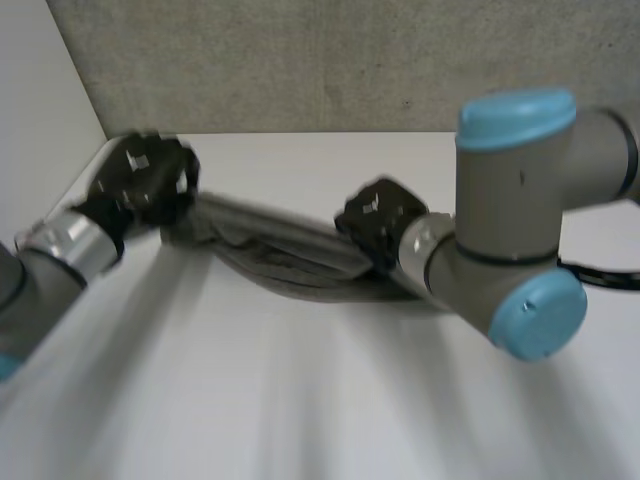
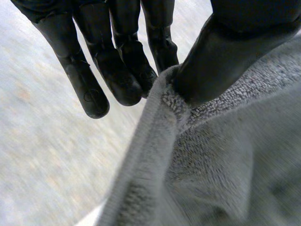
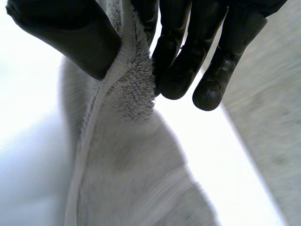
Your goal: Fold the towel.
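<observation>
A grey towel (image 1: 285,258) stretches in a bunched band between my two hands, sagging a little over the white table (image 1: 300,400). My left hand (image 1: 145,180) holds one end near the table's far left corner. In the left wrist view its thumb (image 2: 221,61) pinches the towel's hemmed edge (image 2: 155,141) against the fingers (image 2: 117,70). My right hand (image 1: 375,222) holds the other end near the middle of the table. In the right wrist view its thumb (image 3: 70,37) and fingers (image 3: 188,61) pinch the towel's edge (image 3: 127,84), and the cloth hangs down from the grip.
A grey wall (image 1: 300,60) runs along the far side of the table. The table's left edge (image 1: 70,190) lies close to my left hand. My right arm's big elbow joint (image 1: 520,220) stands over the right part of the table.
</observation>
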You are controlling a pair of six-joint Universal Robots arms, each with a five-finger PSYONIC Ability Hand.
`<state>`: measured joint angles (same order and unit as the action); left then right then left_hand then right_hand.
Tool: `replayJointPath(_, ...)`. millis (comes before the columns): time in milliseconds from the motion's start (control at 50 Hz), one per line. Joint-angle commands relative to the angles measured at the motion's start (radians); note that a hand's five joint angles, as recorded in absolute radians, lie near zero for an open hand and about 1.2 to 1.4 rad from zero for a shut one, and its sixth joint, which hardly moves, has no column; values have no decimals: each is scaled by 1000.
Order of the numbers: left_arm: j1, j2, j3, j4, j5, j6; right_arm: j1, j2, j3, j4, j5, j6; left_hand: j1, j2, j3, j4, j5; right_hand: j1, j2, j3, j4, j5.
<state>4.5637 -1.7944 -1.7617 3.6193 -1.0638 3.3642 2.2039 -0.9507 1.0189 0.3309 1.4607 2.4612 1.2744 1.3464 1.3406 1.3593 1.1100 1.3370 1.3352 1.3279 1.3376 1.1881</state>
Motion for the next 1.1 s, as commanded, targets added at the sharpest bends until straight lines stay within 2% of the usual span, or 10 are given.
replayJointPath(20,4,-6,-177,2,11,280,-42,-52,243,-151,-39,5,122,50,56,37,112,31,33,40,31,6)
replayJointPath(40,5,-6,-177,2,11,281,-58,-66,285,-189,-39,7,122,50,56,37,112,-88,-86,-79,-89,-114)
replayJointPath(140,34,-10,-194,2,5,333,-82,-85,346,-245,-37,9,122,50,56,37,112,-227,-226,-218,-228,-253)
replayJointPath(180,61,-11,-197,2,4,327,-104,-91,397,-294,-28,10,122,50,56,37,112,-555,-553,-545,-555,-580)
replayJointPath(260,72,-5,-196,2,4,308,-125,-96,437,-326,-19,21,122,50,56,37,112,-756,-754,-747,-756,-781)
replayJointPath(300,74,-3,-194,2,4,293,-147,-106,467,-355,-10,77,122,50,56,37,112,-975,-973,-966,-976,-1001)
replayJointPath(440,83,3,-186,4,1,244,-200,-157,513,-362,-19,221,122,50,56,37,112,-1155,-1153,-1146,-1155,-1180)
replayJointPath(640,116,7,-189,4,-1,236,-280,-192,610,-409,-51,252,122,50,56,37,112,-1099,-1098,-1090,-1100,-1125)
replayJointPath(860,118,3,-203,42,1,202,-380,-138,609,-494,-79,248,122,50,56,37,112,-947,-945,-938,-947,-972)
replayJointPath(1100,120,1,-220,78,-1,202,-425,-83,601,-535,-180,245,122,50,56,37,112,-774,-772,-764,-774,-799)
